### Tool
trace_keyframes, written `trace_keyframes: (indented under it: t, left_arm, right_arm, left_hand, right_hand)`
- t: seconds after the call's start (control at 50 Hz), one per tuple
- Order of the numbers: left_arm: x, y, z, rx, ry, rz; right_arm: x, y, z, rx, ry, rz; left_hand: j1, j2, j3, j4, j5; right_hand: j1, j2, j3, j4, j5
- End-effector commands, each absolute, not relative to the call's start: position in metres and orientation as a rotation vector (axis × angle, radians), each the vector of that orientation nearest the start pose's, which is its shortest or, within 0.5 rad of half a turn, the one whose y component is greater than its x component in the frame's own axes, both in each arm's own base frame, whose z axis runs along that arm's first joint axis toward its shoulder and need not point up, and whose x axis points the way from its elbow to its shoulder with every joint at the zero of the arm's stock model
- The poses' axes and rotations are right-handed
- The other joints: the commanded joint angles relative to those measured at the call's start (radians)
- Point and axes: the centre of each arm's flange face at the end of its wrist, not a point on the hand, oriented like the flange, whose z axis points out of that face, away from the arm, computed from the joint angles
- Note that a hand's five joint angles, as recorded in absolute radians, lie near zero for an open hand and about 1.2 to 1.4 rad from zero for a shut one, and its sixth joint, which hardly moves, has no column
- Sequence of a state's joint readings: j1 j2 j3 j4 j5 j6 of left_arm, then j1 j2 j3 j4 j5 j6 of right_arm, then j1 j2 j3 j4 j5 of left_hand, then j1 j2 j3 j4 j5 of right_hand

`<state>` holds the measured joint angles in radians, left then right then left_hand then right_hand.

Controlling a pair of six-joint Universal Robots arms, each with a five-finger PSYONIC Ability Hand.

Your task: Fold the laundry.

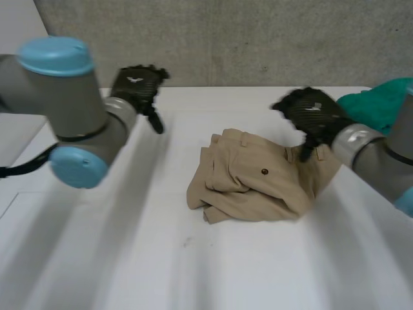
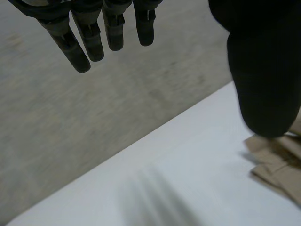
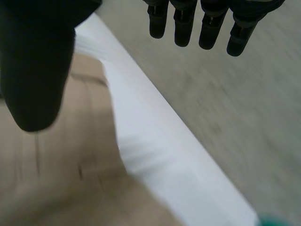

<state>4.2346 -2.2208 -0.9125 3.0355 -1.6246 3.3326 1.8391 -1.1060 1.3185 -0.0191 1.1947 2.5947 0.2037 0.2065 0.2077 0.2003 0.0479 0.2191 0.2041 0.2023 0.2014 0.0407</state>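
crumpled trousers [image 1: 255, 187], left hand [image 1: 137, 87], right hand [image 1: 316, 115] empty

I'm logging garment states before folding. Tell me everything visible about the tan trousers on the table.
The tan trousers look like woven cotton, with stitched seams, a waistband edge and one dark button. They lie crumpled and loosely doubled over, not neatly folded, on the white table, right of its middle. The open right hand is above their far right edge, reaching down toward the cloth; whether it touches I cannot tell.
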Motion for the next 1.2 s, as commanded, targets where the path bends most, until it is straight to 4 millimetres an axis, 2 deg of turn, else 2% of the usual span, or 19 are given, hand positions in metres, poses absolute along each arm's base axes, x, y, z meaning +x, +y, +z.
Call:
trace_keyframes:
  t: [0.02, 0.14, 0.26, 0.3, 0.34, 0.36, 0.42, 0.44, 0.5, 0.58, 0.66, 0.76, 0.86, 1.0, 1.02, 1.06, 1.08, 1.16, 1.2]
  left_arm:
    - [-0.264, -0.339, 0.253, 0.568, 2.465, -2.119]
    - [-0.248, -0.332, 0.237, 0.624, 2.556, -2.059]
    - [-0.244, -0.328, 0.229, 0.649, 2.582, -2.044]
    - [-0.242, -0.330, 0.228, 0.647, 2.576, -2.050]
    - [-0.242, -0.331, 0.228, 0.646, 2.574, -2.055]
    - [-0.242, -0.332, 0.227, 0.651, 2.565, -2.063]
    - [-0.245, -0.336, 0.227, 0.665, 2.555, -2.079]
    - [-0.248, -0.340, 0.226, 0.676, 2.553, -2.086]
    - [-0.254, -0.346, 0.224, 0.697, 2.546, -2.102]
    - [-0.271, -0.355, 0.221, 0.754, 2.530, -2.144]
    - [-0.297, -0.364, 0.217, 0.826, 2.495, -2.203]
    - [-0.331, -0.359, 0.208, 0.948, 2.484, -2.241]
    - [-0.373, -0.335, 0.192, 1.169, 2.479, -2.240]
    - [-0.407, -0.308, 0.169, 1.327, 2.475, -2.187]
    - [-0.410, -0.304, 0.166, 1.327, 2.480, -2.166]
    - [-0.410, -0.304, 0.166, 1.294, 2.480, -2.150]
    - [-0.409, -0.305, 0.167, 1.261, 2.474, -2.146]
    - [-0.389, -0.329, 0.189, 1.021, 2.365, -2.171]
    - [-0.377, -0.344, 0.216, 0.920, 2.252, -2.236]
  right_arm:
    - [0.344, -0.290, 0.222, -1.705, 1.603, -1.828]
    - [0.386, -0.292, 0.189, -1.992, 1.417, -1.807]
    - [0.400, -0.312, 0.157, -2.180, 1.371, -1.850]
    - [0.401, -0.319, 0.153, -2.229, 1.364, -1.869]
    - [0.400, -0.322, 0.158, -2.239, 1.363, -1.888]
    - [0.398, -0.323, 0.165, -2.232, 1.367, -1.899]
    - [0.394, -0.320, 0.183, -2.198, 1.385, -1.912]
    - [0.391, -0.317, 0.198, -2.156, 1.402, -1.923]
    - [0.384, -0.308, 0.219, -2.088, 1.446, -1.918]
    - [0.366, -0.292, 0.262, -1.945, 1.496, -1.970]
    - [0.340, -0.278, 0.308, -1.755, 1.501, -2.118]
    - [0.317, -0.265, 0.337, -1.612, 1.502, -2.193]
    - [0.297, -0.249, 0.348, -1.545, 1.523, -2.144]
    - [0.279, -0.241, 0.350, -1.490, 1.588, -2.087]
    - [0.276, -0.241, 0.349, -1.471, 1.607, -2.073]
    - [0.274, -0.243, 0.347, -1.455, 1.624, -2.069]
    - [0.272, -0.246, 0.346, -1.448, 1.633, -2.071]
    - [0.266, -0.272, 0.332, -1.417, 1.698, -2.076]
    - [0.266, -0.290, 0.324, -1.401, 1.730, -2.096]
  left_hand:
    - [-0.029, -0.032, -0.033, -0.026, -0.048]
    - [-0.029, -0.032, -0.033, -0.026, -0.048]
    - [-0.029, -0.032, -0.033, -0.026, -0.048]
    - [-0.029, -0.032, -0.033, -0.026, -0.048]
    - [-0.029, -0.032, -0.033, -0.026, -0.048]
    - [-0.029, -0.032, -0.033, -0.026, -0.048]
    - [-0.029, -0.032, -0.033, -0.026, -0.048]
    - [-0.029, -0.032, -0.033, -0.026, -0.048]
    - [-0.029, -0.032, -0.033, -0.026, -0.048]
    - [-0.029, -0.032, -0.033, -0.026, -0.048]
    - [-0.029, -0.032, -0.033, -0.026, -0.048]
    - [-0.029, -0.032, -0.033, -0.026, -0.048]
    - [-0.029, -0.032, -0.033, -0.026, -0.048]
    - [0.023, 0.020, 0.019, 0.027, 0.004]
    - [0.455, 0.452, 0.451, 0.458, 0.436]
    - [1.052, 1.049, 1.048, 1.055, 1.033]
    - [1.191, 1.188, 1.187, 1.195, 1.172]
    - [1.193, 1.190, 1.189, 1.196, 1.174]
    - [1.193, 1.190, 1.189, 1.196, 1.174]
  right_hand:
    - [0.046, 0.061, 0.063, 0.064, 0.050]
    - [0.181, 0.196, 0.198, 0.199, 0.185]
    - [0.313, 0.328, 0.330, 0.331, 0.317]
    - [0.556, 0.571, 0.573, 0.574, 0.560]
    - [0.858, 0.873, 0.875, 0.876, 0.862]
    - [1.174, 1.189, 1.191, 1.192, 1.178]
    - [1.177, 1.192, 1.194, 1.195, 1.181]
    - [1.177, 1.192, 1.194, 1.195, 1.181]
    - [1.177, 1.192, 1.194, 1.195, 1.181]
    - [1.177, 1.192, 1.194, 1.195, 1.181]
    - [1.177, 1.192, 1.194, 1.195, 1.181]
    - [1.177, 1.192, 1.194, 1.195, 1.181]
    - [1.177, 1.192, 1.194, 1.195, 1.181]
    - [1.177, 1.192, 1.194, 1.195, 1.181]
    - [1.177, 1.192, 1.194, 1.195, 1.181]
    - [1.177, 1.192, 1.194, 1.195, 1.181]
    - [1.177, 1.192, 1.194, 1.195, 1.181]
    - [1.177, 1.192, 1.194, 1.195, 1.181]
    - [1.177, 1.192, 1.194, 1.195, 1.181]
